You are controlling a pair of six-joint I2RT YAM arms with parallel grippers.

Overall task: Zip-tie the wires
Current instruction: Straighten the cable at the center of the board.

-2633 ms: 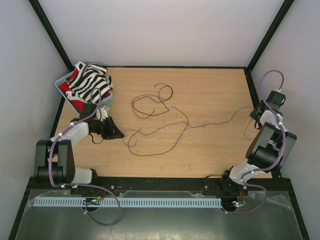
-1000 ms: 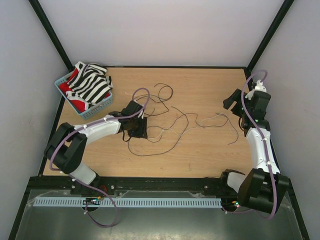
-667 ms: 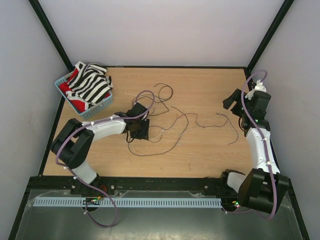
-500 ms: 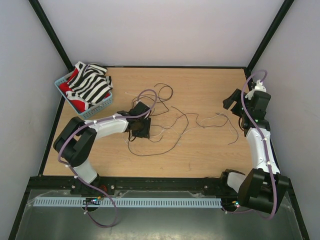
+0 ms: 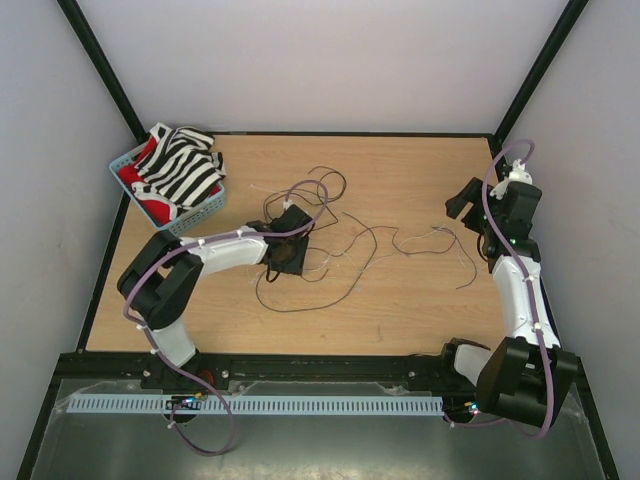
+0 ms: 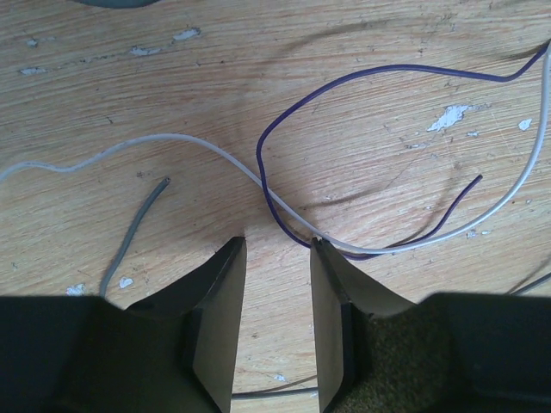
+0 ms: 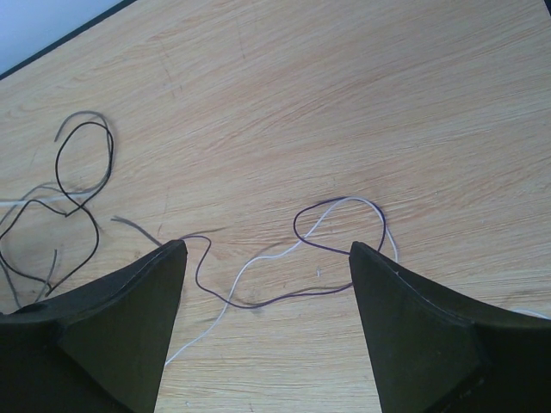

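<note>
- Left end effector (image 6: pixel 275 245), narrowly parted and empty, is nearer; the wires (image 6: pixel 263 182) cross just ahead of its tips, lying crosswise on the surface (image 6: pixel 387 52)
- Right end effector (image 7: pixel 267 249) gapes wide above outlying strands

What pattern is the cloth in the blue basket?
Zebra stripes, black and white, on the cloth; top external view.

Light: was bright, even and diffuse over the tabletop (image 5: pixel 420 180).
Shadows: lay faint and soft-edged beside the wires (image 6: pixel 263 188) in the left wrist view.
Focus: wood grain was crisp in both wrist views.
Foreground: left pincer (image 6: pixel 277 249) and right pincer (image 7: pixel 267 248) were dark, underexposed.
</note>
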